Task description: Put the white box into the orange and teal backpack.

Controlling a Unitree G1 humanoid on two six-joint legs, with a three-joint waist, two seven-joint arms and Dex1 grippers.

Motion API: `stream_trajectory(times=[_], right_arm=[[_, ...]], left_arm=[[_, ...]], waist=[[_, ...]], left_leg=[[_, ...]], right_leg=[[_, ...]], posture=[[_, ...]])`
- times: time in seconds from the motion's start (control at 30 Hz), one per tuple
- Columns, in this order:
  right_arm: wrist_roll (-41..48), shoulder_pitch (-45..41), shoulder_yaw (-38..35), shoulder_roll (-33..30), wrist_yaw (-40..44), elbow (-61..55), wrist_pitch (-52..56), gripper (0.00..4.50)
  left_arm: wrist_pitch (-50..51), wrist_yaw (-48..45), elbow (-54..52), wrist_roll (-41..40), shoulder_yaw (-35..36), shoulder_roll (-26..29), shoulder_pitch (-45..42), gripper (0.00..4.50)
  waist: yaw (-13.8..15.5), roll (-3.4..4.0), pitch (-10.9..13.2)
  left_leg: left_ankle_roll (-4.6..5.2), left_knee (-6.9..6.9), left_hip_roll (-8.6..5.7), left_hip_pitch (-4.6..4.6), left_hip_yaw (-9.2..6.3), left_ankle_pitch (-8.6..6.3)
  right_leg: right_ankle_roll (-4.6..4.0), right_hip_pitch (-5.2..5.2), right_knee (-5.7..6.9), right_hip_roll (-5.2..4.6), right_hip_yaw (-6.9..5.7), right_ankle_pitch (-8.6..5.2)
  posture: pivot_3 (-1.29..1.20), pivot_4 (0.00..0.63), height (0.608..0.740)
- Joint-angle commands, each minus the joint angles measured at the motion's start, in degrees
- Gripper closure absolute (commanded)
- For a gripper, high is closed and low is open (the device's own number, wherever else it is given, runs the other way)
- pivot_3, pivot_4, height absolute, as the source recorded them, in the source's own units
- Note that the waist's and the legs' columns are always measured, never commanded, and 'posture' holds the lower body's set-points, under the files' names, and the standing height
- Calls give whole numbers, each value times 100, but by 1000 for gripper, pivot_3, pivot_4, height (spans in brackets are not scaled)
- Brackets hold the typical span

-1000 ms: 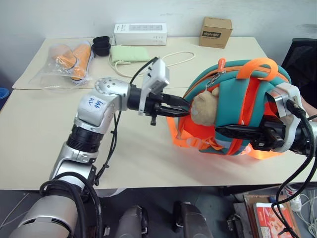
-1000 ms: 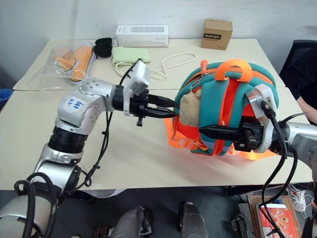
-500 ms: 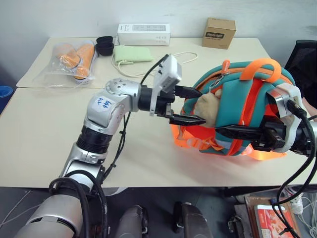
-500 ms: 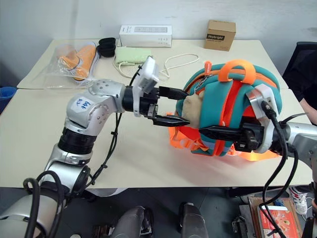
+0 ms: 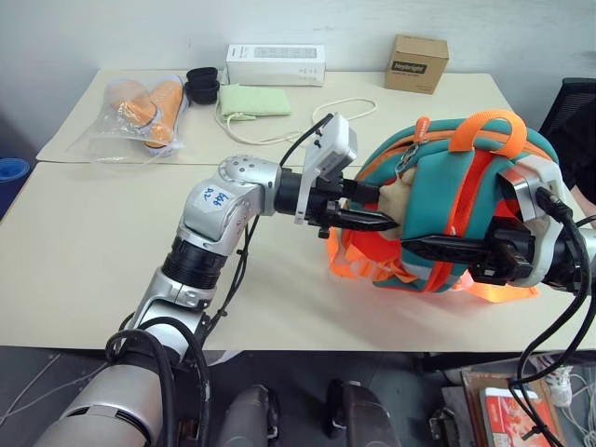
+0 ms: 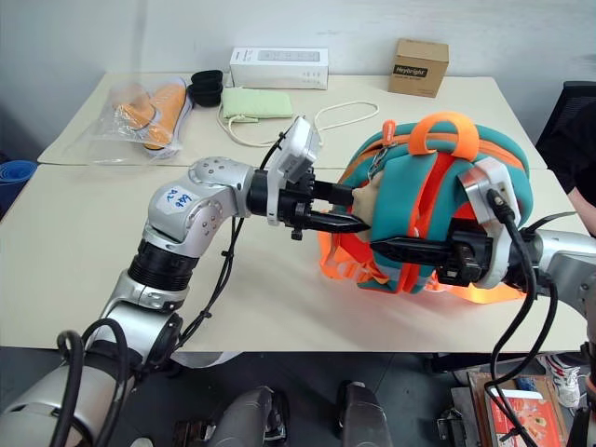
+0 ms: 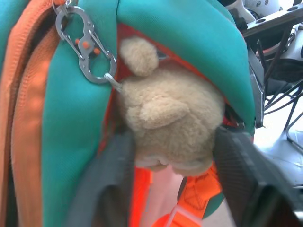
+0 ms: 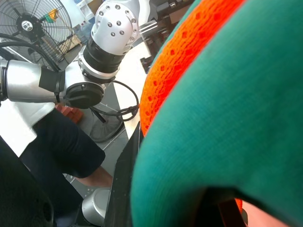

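Since a second ago, the left gripper (image 5: 372,222) has slid rightward, its black fingers (image 7: 246,175) now straddling the small beige plush toy (image 7: 173,125) clipped to the rounded orange and teal backpack (image 5: 447,168). The right gripper (image 5: 424,248), fingers clamped on an orange strap, steadies the backpack on the beige table's (image 5: 84,251) right side. No flat white case appears. A long white carton (image 5: 276,64), brown cardboard box (image 5: 416,63) and green pouch (image 5: 253,100) line the far edge.

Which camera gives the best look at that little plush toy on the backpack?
The left wrist view: the plush toy sits close up and central, clipped to the backpack. In both eye views it shows small, partly behind the left gripper. The right wrist view gives backpack fabric instead.
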Motion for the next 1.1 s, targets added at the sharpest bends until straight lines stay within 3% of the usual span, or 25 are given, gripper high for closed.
stream_trajectory(times=[0.03, 0.17, 0.47, 0.6, 0.7, 0.87, 1.1], right_arm=[[134, -58, -122, 17, -50, -150, -60, 4500], [113, -51, -112, 10, -65, -140, -82, 4500], [-26, 203, -452, -238, 183, 150, -97, 4500], [26, 434, -704, -161, 208, 111, -186, 4500], [-15, 637, -829, -104, 352, 131, -280, 4500], [317, 549, -1165, 15, 182, 404, -322, 4500], [617, 257, -1216, 11, -155, 353, -302, 4500]], left_arm=[[-18, -95, -161, -125, 56, -36, -161, 3519], [71, -89, -135, -150, 193, 106, -263, 4394], [-297, -1298, 429, -14, 456, 1695, -563, 4440], [-1102, -1685, 1411, 620, 210, 2275, -751, 4440], [-2425, -1515, 2279, 1597, -255, 2480, -682, 4440], [-3816, -822, 3565, 2376, -602, 1967, -516, 4440], [-4189, -435, 3465, 2609, -808, 850, 1, 4440]], waist=[[-7, 0, 0], [-10, 0, 0], [-55, 1, 0], [-50, 1, 0], [-49, 1, 0], [-18, 0, 0], [-10, -1, 0]], left_leg=[[0, 0, 0, 0, 0, 0], [0, 0, 2, 0, 0, 0], [-2, -3, 3, -1, 3, 0], [-1, -3, 1, -1, 4, -1], [-1, -3, 2, -1, 5, -2], [7, 0, 0, -3, 7, -7], [14, 4, 0, -7, 9, -12]], right_leg=[[0, 0, 0, 0, 0, 0], [0, -1, 0, 1, 0, 0], [-3, -4, 0, 5, -12, -2], [-3, -4, -1, 5, -18, -2], [-3, -4, -2, 5, -19, -2], [-2, -6, -1, 0, -18, -1], [0, -7, -2, -8, -17, 0]], posture=[[0, 150, 740], [0, 150, 740], [0, 150, 740], [0, 150, 740], [0, 150, 740], [0, 150, 740], [0, 150, 740]])
